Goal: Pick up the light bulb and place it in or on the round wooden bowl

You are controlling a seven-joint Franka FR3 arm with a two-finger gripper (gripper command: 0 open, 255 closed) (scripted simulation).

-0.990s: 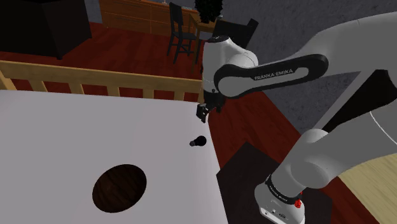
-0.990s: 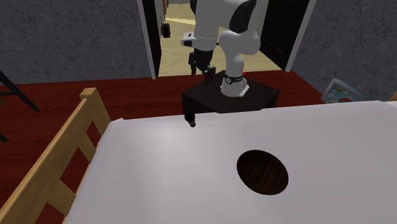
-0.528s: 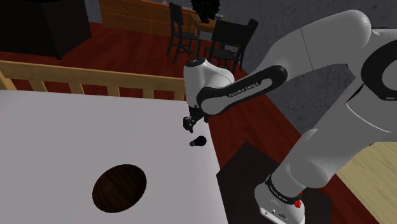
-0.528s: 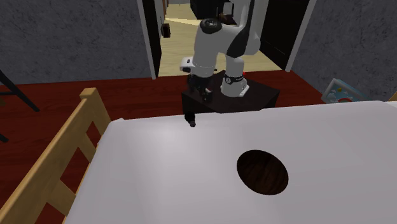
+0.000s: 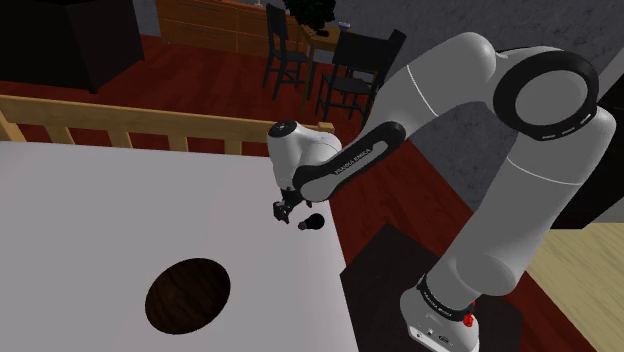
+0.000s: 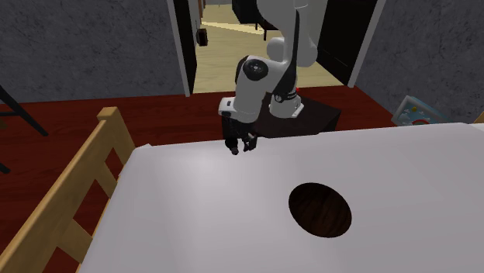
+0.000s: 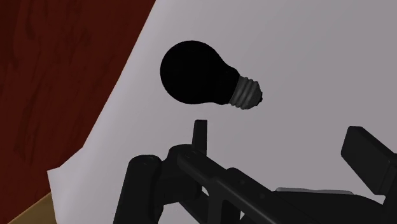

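Lying on its side on the white tabletop (image 5: 100,220), hard by the edge nearest the black stand (image 5: 385,275): black light bulb (image 7: 205,76) with a ribbed grey screw base. Touches nothing but the tabletop in the wrist view.

Just beside it, low over the surface: all-black gripper (image 7: 283,149), fingers (image 7: 200,132) set apart and clasping nothing. Bulb ahead of one fingertip, not squarely between the two. Seen from the second exterior view, so close together that a light touch is hard to rule out.

Well apart from both, further in on the tabletop: round dark-brown wooden bowl (image 5: 187,294), seemingly shallow.

Past the table edge beside the bulb: red-brown wooden floor (image 7: 57,76). Along the tabletop's far side in the shoulder view: light wooden railing (image 5: 120,118).
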